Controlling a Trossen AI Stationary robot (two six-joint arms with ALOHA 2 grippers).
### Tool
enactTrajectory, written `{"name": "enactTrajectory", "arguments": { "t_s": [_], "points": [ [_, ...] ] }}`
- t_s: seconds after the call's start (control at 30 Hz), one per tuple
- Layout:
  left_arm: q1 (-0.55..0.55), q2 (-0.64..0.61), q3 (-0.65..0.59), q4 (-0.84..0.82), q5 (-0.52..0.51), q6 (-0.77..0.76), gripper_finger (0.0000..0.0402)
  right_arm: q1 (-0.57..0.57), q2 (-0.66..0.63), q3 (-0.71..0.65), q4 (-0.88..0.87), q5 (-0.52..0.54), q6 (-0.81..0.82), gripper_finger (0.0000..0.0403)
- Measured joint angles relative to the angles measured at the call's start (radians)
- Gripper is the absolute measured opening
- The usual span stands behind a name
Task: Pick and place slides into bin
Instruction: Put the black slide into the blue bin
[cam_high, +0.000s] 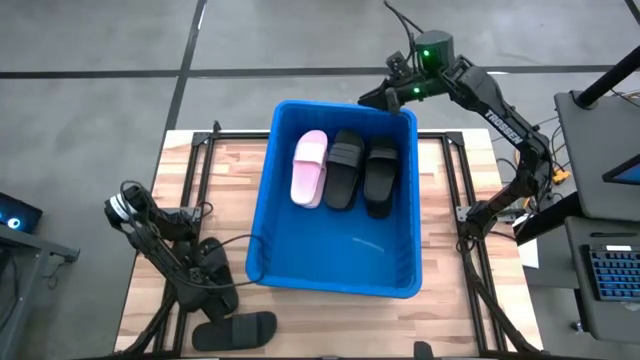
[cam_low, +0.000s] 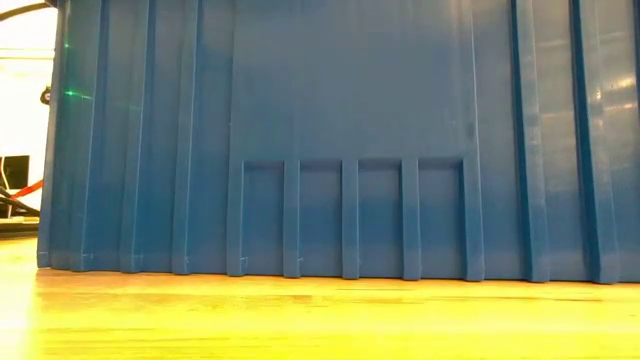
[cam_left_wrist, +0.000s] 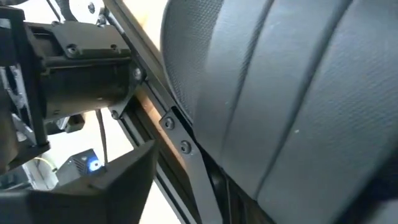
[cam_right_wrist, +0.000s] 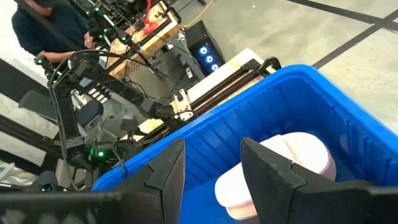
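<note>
The blue bin (cam_high: 335, 262) stands mid-table and fills the low view (cam_low: 350, 130). In it lie one pink slide (cam_high: 309, 168) and two black slides (cam_high: 344, 168) (cam_high: 380, 178), side by side on its floor at the far end. Another black slide (cam_high: 240, 329) lies flat at the table's near edge. My left gripper (cam_high: 218, 300) is right at one more black slide just behind it, and its ribbed strap (cam_left_wrist: 280, 93) fills the left wrist view. My right gripper (cam_high: 378, 97) is open and empty above the bin's far right rim, with the pink slide (cam_right_wrist: 292, 155) below it.
Black frame rails (cam_high: 200, 170) run along the wooden table on both sides of the bin. A desk with a keyboard (cam_high: 610, 275) stands to the right of the table. A person (cam_right_wrist: 43, 25) and other rigs show beyond the table in the right wrist view.
</note>
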Motion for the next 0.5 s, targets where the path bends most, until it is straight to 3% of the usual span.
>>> {"name": "enactTrajectory", "arguments": {
  "t_s": [0.13, 0.37, 0.43, 0.5],
  "points": [
    [0.0, 0.004, -0.011, -0.002, -0.011, 0.0, 0.0237, 0.014, 0.0, 0.0, 0.0, 0.0, -0.001, 0.0146],
    [0.0, 0.004, -0.033, 0.03, -0.026, 0.0, 0.0043, 0.046, 0.0, 0.0, -0.001, 0.0, -0.001, 0.0146],
    [0.0, 0.002, -0.037, 0.034, -0.031, 0.002, 0.0014, 0.055, 0.0, 0.0, -0.001, 0.0, -0.001, 0.0146],
    [0.0, -0.005, -0.038, 0.033, -0.036, 0.023, 0.0011, 0.062, 0.0, 0.0, -0.001, 0.0, -0.001, 0.0146]
  ]
}}
